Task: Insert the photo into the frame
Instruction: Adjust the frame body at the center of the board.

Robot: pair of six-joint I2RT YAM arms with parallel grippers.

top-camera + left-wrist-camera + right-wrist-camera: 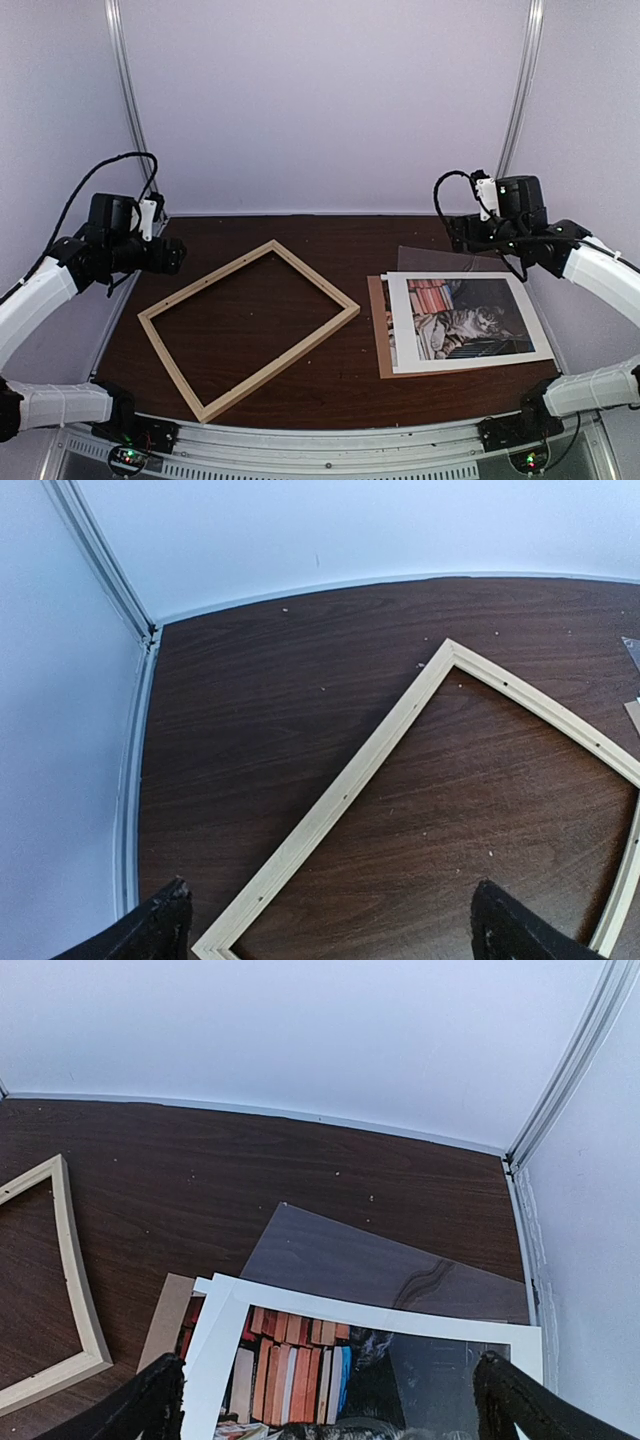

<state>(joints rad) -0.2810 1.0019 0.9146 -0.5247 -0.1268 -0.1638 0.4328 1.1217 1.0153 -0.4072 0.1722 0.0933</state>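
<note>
Nothing is held yet. The left fingers (160, 925) stand wide apart over the dark brown wood-grain bench (330, 238), with only bench and pale wood between them. The right fingers (150, 1400) are spread just as wide above the print, gripping nothing. Both arms hang raised at the far corners, I'd say so each wrist camera gets a clear look at its own half of the job.

The thin pale natural-wood rectangular frame (205, 281) lies flat on the left half of the bench, turned at an angle, its opening showing bare bench. Lying open and flat like that, it looks ready to take a sheet from above.

The white-bordered paper photo (470, 320) lies face up on the right half, under the right arm. It rests on a flat brown backing board (378, 335) that peeks out along its left edge. A clear transparent sheet (430, 258) juts out from beneath its far side. The frame's nearest corner comes close to the board and seems not to touch it.

The photo shows a grey tabby cat with a row of red-orange books behind it, and the white margin is wide all round. It looks thin and lies flat, so I'd guess an edge will be hard to lift.
</note>
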